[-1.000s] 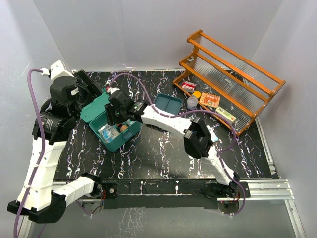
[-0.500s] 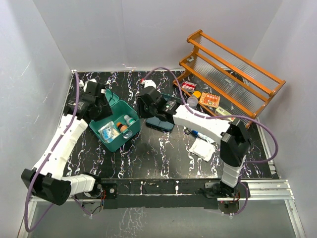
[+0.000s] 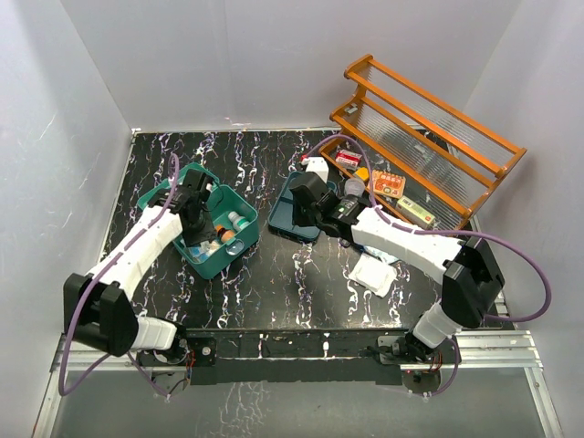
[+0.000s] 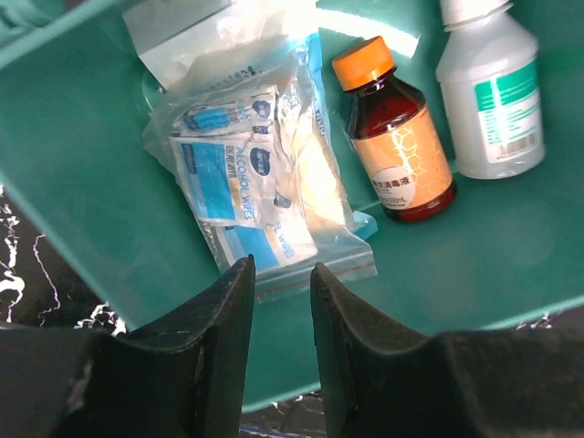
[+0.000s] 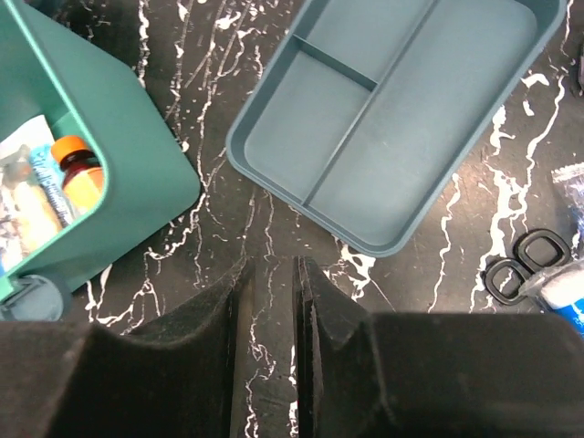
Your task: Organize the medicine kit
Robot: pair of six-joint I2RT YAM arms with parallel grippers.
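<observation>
The medicine kit (image 3: 213, 268) is a teal box standing open at the left, its lid (image 3: 170, 195) tipped back. Inside lie a zip bag of alcohol wipes (image 4: 246, 192), a brown bottle with an orange cap (image 4: 397, 151) and a white bottle (image 4: 493, 91). My left gripper (image 3: 197, 230) (image 4: 282, 274) hangs over the kit's inside above the bag's edge, its jaws slightly apart and empty. My right gripper (image 3: 303, 205) (image 5: 274, 269) hovers over the blue divided tray (image 5: 392, 119), with a narrow gap and nothing held.
The blue tray (image 3: 285, 221) lies just right of the kit. Black scissors (image 5: 516, 265), a tube and a white packet (image 3: 372, 272) lie right of it. The orange rack (image 3: 429, 119) stands at the back right, with small boxes and a jar (image 3: 354, 189) before it.
My left gripper has swung from beside the lid to over the kit's inside. My right gripper has shifted right, above the tray. The kit has stayed put.
</observation>
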